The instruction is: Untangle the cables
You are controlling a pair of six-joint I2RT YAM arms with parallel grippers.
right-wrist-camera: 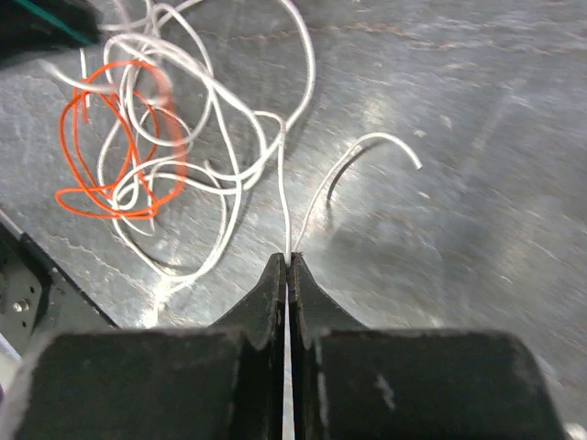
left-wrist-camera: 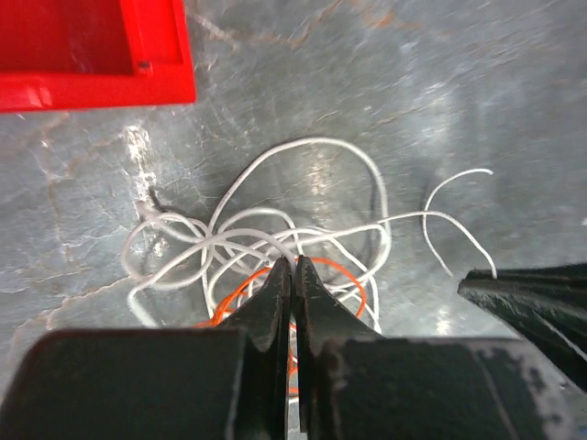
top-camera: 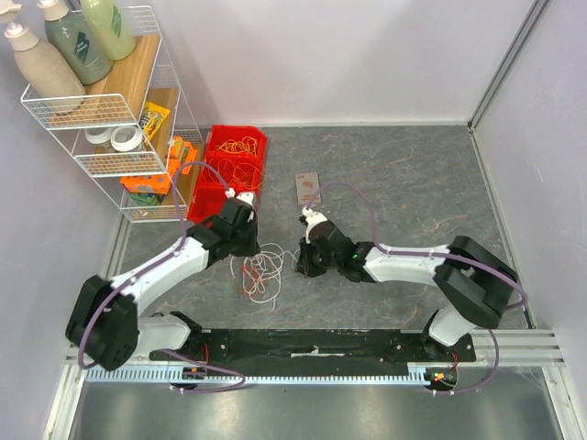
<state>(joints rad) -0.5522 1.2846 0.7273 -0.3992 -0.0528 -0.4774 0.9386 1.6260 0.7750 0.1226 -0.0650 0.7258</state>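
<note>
Our left gripper (left-wrist-camera: 293,266) and right gripper (right-wrist-camera: 288,261) each pinch shut on white cable (right-wrist-camera: 283,183); we should part them slowly, leaving orange loops (right-wrist-camera: 172,128) slack.

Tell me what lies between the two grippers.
The tangled cables, white and orange; left gripper and right gripper each pinch a strand. Top view shows it.

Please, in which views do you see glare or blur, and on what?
Left wrist view: bright glare on the table around the white cable; right wrist view: one strand of the orange cable is smeared, table also shines; top view: even light, sharp, soft shadows.
</note>
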